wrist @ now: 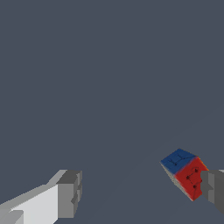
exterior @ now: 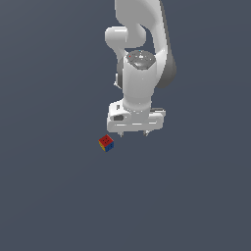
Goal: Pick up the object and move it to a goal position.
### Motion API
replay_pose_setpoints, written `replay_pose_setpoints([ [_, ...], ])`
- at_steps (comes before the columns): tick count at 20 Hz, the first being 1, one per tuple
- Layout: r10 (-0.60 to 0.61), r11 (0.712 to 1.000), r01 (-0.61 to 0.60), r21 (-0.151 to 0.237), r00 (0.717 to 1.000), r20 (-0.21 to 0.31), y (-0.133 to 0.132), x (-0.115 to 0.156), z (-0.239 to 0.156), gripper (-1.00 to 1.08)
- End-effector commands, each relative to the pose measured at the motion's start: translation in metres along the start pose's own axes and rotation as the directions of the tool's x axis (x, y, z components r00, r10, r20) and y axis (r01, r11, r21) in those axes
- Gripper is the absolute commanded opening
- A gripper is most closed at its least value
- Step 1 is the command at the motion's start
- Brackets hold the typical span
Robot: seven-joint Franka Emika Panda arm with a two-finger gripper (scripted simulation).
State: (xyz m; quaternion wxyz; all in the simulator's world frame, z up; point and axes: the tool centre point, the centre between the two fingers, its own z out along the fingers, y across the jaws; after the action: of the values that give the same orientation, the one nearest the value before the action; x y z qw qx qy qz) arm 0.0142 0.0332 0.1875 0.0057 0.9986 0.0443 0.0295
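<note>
You have not picked up the cube (exterior: 106, 143) yet. It sits on the worktop (exterior: 49, 196), far from every edge you can see, just beside the jaws, not between them. The jaws are spread wide and hold nothing. Grabbing and carrying are left.

— What does the arm (exterior: 142, 54) look like?
— Glossy white, rounded casings with dark grey bands at the joints and a grey disc cap on top.
— And the gripper (exterior: 132, 133)?
— A blocky white body; its fingers (wrist: 70, 194) are white with grey ribbed pads. A small dark recess, perhaps a port, marks its side.
</note>
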Motion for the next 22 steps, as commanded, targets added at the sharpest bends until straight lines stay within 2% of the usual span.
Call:
replay_pose_setpoints([
  [1, 0.000, 1.000, 0.000, 0.000, 1.000, 0.000, 0.000, 0.000, 0.000, 1.00],
  [10, 0.045, 0.999, -0.045, 0.015, 0.998, -0.043, 0.014, 0.012, -0.026, 1.00],
  [22, 0.022, 1.000, -0.022, 0.013, 0.999, -0.038, 0.018, 0.010, -0.021, 1.00],
])
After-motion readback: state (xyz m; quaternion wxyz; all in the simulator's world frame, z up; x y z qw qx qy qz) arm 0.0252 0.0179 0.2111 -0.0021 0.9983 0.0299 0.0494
